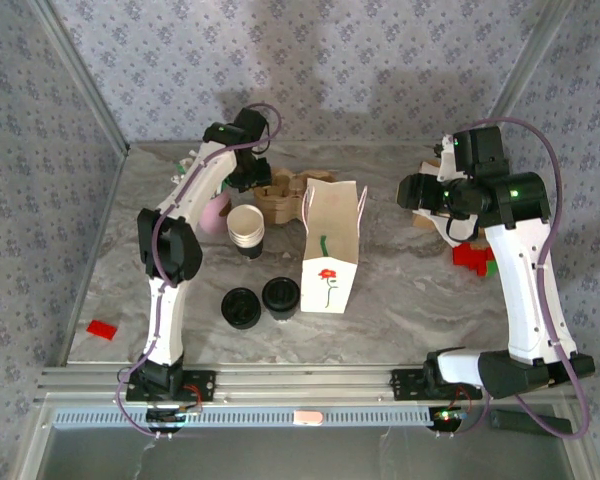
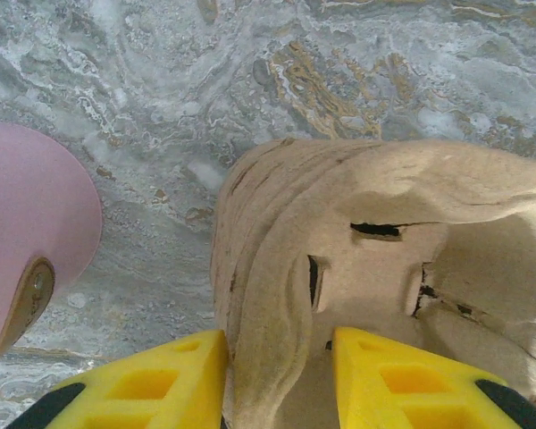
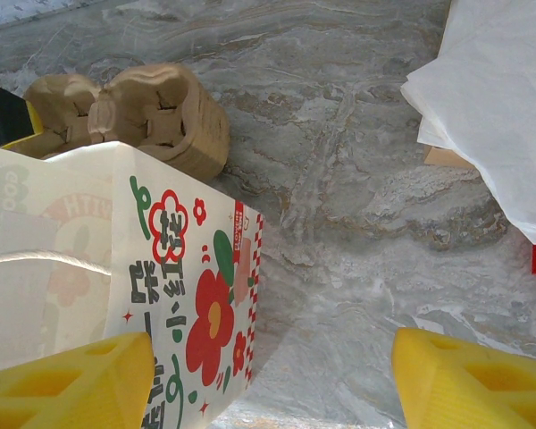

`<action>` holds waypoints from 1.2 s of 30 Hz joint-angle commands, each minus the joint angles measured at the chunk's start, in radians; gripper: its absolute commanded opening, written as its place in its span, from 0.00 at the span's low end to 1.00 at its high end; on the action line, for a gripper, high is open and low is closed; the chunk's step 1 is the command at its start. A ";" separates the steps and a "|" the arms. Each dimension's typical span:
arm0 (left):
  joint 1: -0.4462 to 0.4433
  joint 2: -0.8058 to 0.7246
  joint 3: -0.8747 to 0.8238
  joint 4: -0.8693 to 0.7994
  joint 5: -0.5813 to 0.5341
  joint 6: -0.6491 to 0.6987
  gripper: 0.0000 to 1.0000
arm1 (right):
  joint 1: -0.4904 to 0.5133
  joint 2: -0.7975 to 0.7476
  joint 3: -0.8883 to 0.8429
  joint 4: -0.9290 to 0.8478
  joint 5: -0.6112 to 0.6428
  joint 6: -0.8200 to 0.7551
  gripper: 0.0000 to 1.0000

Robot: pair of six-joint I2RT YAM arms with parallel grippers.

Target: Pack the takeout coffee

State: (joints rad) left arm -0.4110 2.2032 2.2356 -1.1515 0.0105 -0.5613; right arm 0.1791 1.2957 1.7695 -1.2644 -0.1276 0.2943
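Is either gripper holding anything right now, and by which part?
The left gripper holds nothing yet; it straddles the pulp cup carrier's edge wall, one finger each side. The right gripper is open, holding nothing.

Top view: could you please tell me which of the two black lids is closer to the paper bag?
The right-hand black lid, next to the paper bag; the other black lid lies farther left.

Top camera looks down from behind — close wrist cameras share the carrier (image 3: 161, 112).
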 commanded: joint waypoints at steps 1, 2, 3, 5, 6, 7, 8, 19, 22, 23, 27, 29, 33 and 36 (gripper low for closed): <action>0.006 0.022 -0.002 -0.004 0.013 0.000 0.34 | -0.002 -0.009 -0.001 -0.001 0.009 -0.015 0.73; 0.006 0.023 0.000 -0.005 0.014 0.001 0.32 | -0.002 -0.010 -0.002 -0.003 0.009 -0.017 0.73; 0.006 0.023 0.003 -0.005 0.014 -0.002 0.32 | -0.002 -0.010 -0.001 -0.002 0.011 -0.018 0.73; 0.006 0.021 0.010 -0.007 0.017 -0.002 0.30 | -0.003 -0.009 -0.002 -0.003 0.012 -0.020 0.73; 0.006 0.021 0.018 -0.012 0.014 0.000 0.29 | -0.003 -0.010 -0.002 -0.002 0.013 -0.020 0.73; 0.006 0.020 0.024 -0.016 0.016 0.001 0.29 | -0.003 -0.008 -0.003 -0.001 0.011 -0.021 0.73; 0.007 0.020 0.032 -0.020 0.015 0.001 0.28 | -0.003 -0.007 -0.004 -0.002 0.011 -0.020 0.73; -0.002 0.002 0.107 -0.050 0.020 0.003 0.19 | -0.003 -0.006 -0.013 0.000 0.008 -0.014 0.73; -0.006 -0.001 0.133 -0.063 0.020 0.004 0.17 | -0.003 -0.009 -0.012 0.000 0.007 -0.013 0.73; -0.009 -0.003 0.138 -0.065 0.020 0.003 0.16 | -0.004 -0.010 -0.010 -0.003 0.008 -0.012 0.73; -0.015 -0.017 0.154 -0.068 0.017 0.002 0.15 | -0.003 -0.013 -0.004 -0.006 0.009 -0.011 0.73; -0.017 -0.019 0.161 -0.071 0.016 0.001 0.16 | -0.003 -0.012 -0.003 -0.009 0.009 -0.011 0.73; -0.017 -0.016 0.157 -0.079 0.010 0.006 0.18 | -0.003 -0.016 0.003 -0.014 0.013 -0.010 0.73; -0.018 -0.016 0.141 -0.075 0.008 0.009 0.20 | -0.002 -0.018 0.004 -0.016 0.013 -0.011 0.73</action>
State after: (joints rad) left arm -0.4217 2.2074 2.3611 -1.2121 0.0147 -0.5579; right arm 0.1783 1.2957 1.7634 -1.2644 -0.1272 0.2943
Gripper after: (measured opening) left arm 0.194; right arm 0.729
